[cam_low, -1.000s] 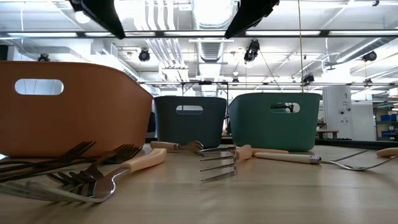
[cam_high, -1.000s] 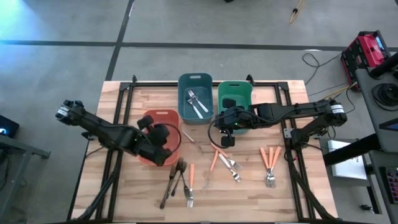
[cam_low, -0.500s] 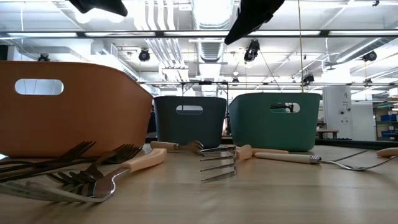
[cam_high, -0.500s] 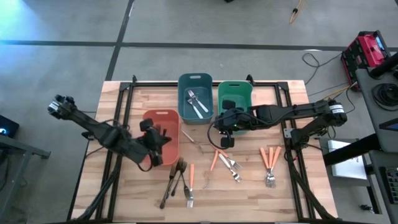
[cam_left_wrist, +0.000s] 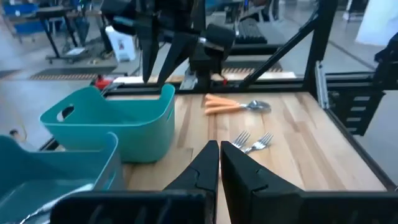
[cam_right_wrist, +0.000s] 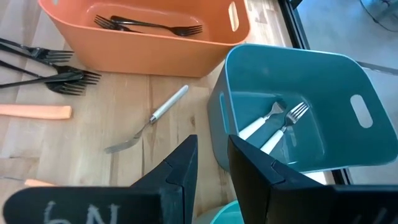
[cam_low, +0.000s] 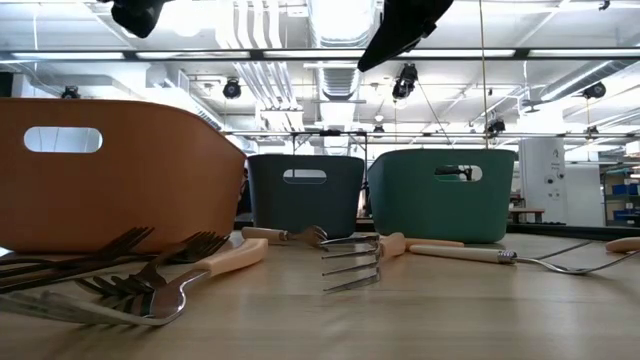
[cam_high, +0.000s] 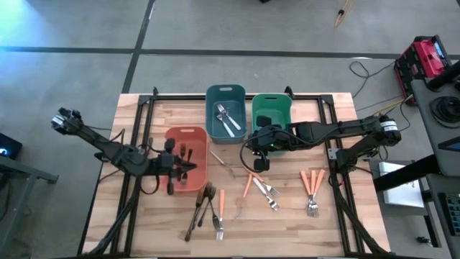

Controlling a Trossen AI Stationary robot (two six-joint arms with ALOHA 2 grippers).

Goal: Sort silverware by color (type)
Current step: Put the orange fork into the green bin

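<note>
The silverware lies sorted in part. Dark forks (cam_right_wrist: 149, 26) lie in the salmon bin (cam_high: 200, 137), and silver forks (cam_right_wrist: 280, 121) lie in the blue bin (cam_high: 225, 93). Beside the blue bin stands the green bin (cam_high: 271, 104). On the table lie dark forks (cam_high: 205, 203), one silver fork (cam_right_wrist: 149, 118), more silver forks (cam_high: 267, 191) and orange-handled forks (cam_high: 312, 183). My left gripper (cam_left_wrist: 219, 168) is shut and holds nothing, above the salmon bin's near part (cam_high: 188, 167). My right gripper (cam_right_wrist: 211, 165) is open and holds nothing, in the air near the green bin's near left corner (cam_high: 254, 160).
A black frame (cam_high: 237, 95) runs along the table's far edge and down both sides. One orange-handled fork (cam_high: 220, 216) lies near the front edge, next to the dark forks. Bare wood shows at the table's near left and near right corners.
My left gripper has risen a little over the salmon bin and has tipped up from pointing steeply down to nearly level. The dark forks in the salmon bin, hidden under it a second ago, now show. My right arm has kept still.
</note>
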